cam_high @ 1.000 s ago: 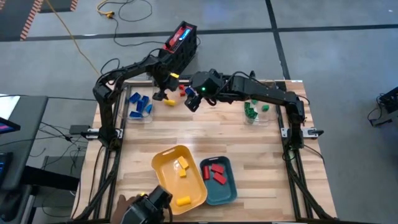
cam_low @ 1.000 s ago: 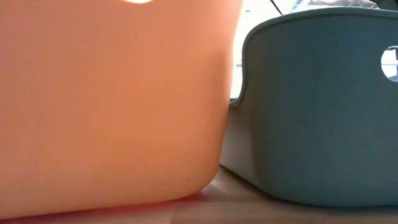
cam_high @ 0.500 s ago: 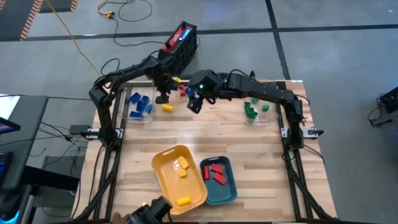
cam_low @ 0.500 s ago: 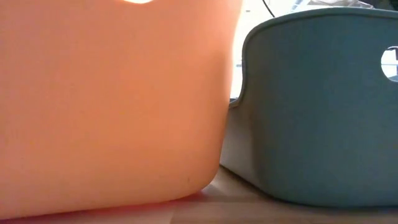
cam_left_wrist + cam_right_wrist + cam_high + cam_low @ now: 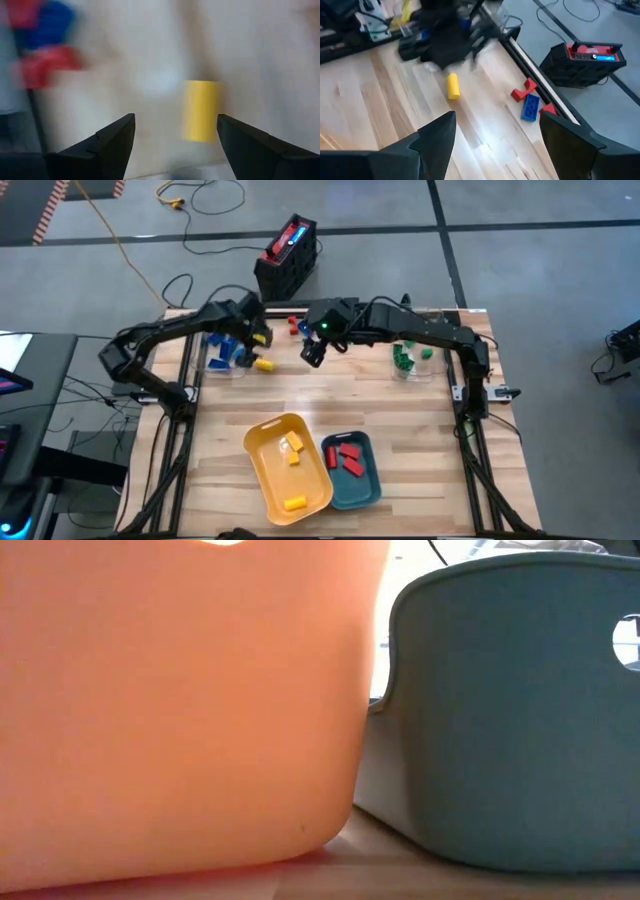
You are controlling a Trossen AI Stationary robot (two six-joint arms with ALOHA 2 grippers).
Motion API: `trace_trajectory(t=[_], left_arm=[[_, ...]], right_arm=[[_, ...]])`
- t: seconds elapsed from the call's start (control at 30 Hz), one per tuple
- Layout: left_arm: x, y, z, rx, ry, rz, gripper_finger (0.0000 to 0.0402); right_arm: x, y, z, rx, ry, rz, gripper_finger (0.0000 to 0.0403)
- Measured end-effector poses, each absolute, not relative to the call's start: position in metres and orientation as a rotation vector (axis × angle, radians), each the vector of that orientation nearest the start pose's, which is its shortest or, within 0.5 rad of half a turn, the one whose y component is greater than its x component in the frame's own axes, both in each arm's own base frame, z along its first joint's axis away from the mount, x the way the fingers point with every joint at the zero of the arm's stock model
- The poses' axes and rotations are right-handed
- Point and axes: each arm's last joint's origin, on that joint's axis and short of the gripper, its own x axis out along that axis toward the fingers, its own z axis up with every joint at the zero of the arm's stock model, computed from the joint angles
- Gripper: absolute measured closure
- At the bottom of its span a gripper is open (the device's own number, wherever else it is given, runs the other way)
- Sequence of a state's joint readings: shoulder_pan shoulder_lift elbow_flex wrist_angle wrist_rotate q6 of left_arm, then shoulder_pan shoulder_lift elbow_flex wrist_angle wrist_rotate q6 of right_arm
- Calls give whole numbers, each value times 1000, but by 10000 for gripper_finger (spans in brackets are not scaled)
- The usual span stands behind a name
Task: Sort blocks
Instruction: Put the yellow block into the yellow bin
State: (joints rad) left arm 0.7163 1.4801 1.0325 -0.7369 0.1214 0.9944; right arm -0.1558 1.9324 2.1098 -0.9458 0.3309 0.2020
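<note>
Since the loose yellow block (image 5: 264,365) lies alone on the bare wood, just beside the clear container of blue blocks (image 5: 226,350), it looks like the next pick: left gripper (image 5: 256,339) hovers next to it, jaws wide and empty (centre over it, align with its long sides, descend straight). Right gripper (image 5: 313,352) waits nearby, open, empty. Destination: yellow tray (image 5: 262,438).

Colours on your table
You see a yellow block (image 5: 264,365), blue blocks (image 5: 223,347), green blocks (image 5: 402,358), yellow tray (image 5: 262,470), teal tray (image 5: 371,476).
</note>
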Motion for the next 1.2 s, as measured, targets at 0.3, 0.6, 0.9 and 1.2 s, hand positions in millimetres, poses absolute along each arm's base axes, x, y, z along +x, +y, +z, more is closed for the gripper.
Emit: trace_trajectory(t=[0.3, 0.6, 0.9, 1.2], left_arm=[[225, 150, 203, 383, 1196, -144, 127], [218, 132, 176, 345, 1264, -167, 127], [216, 131, 154, 325, 1315, -219, 150], [226, 123, 148, 451, 1353, -333, 231]], right_arm=[[408, -79, 391, 138, 658, -557, 100], [409, -77, 392, 145, 652, -556, 100], [410, -78, 393, 147, 633, -555, 100], [410, -77, 394, 155, 624, -557, 100]])
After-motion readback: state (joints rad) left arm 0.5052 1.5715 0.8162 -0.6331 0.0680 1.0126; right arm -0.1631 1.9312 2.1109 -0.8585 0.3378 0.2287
